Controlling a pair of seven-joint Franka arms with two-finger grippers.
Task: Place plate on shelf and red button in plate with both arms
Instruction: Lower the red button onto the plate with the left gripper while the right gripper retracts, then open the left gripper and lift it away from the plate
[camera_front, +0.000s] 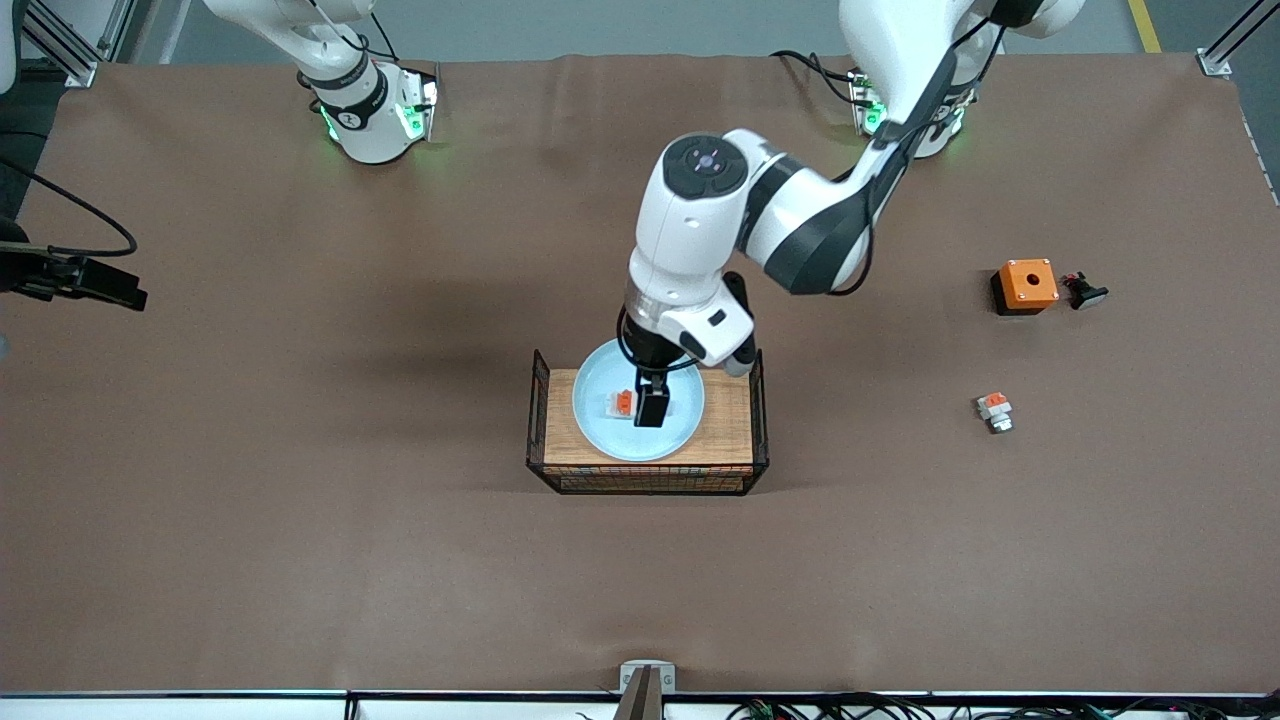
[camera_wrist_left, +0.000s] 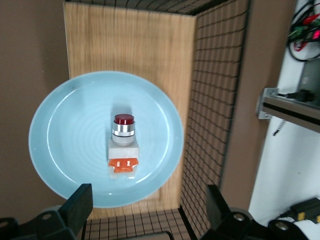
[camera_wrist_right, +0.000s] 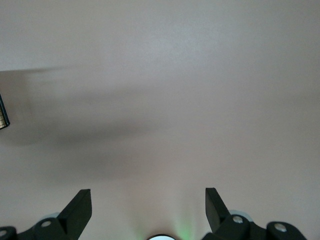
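- The plate, pale blue and round, lies flat on the wooden floor of the wire-sided rack near the middle of the tabletop.
- The red button lies on its side in the middle of the plate; in the left wrist view its red cap points to 12 o'clock and its orange block to 6 o'clock.
- The left gripper hangs over the plate well above the button, fingers spread wide to either side and touching nothing; the button sits free between and below them.
- In the left wrist view the plate overhangs the rack's wooden board at its 9 o'clock edge, and the mesh wall runs beside its 3 o'clock edge.
- The right gripper is spread wide and holds nothing; its own view shows only bare brown tabletop under it, with a corner of the rack's mesh at the frame edge. That arm moves slowly.
- Toward the left arm's end of the tabletop sit an orange box with a hole, a small black piece just beside it, and, nearer the front camera, a white-and-orange piece with a pale cap.
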